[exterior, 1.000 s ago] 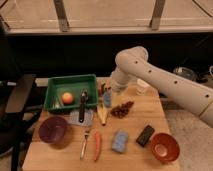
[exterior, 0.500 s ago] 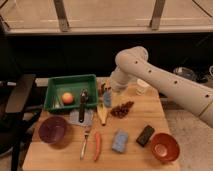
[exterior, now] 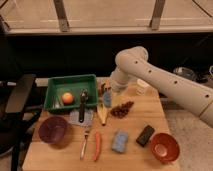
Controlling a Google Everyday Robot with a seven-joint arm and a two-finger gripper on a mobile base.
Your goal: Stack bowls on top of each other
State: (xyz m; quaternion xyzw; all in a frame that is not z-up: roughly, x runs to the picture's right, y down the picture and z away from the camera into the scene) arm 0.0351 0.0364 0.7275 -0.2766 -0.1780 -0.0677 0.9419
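Observation:
The dark purple bowl sits upright at the table's front left. At the front right corner stands the glossy orange-red bowl, also upright. The two are far apart, with other items between them. My gripper hangs at the middle back of the table, just right of the green tray, pointing down. Its fingers stand open and I see nothing held between them. It is well away from both bowls.
A green tray holds an orange fruit and a dark utensil. A banana, brown cluster, fork, carrot, blue sponge and black block lie mid-table. A chair stands at the left.

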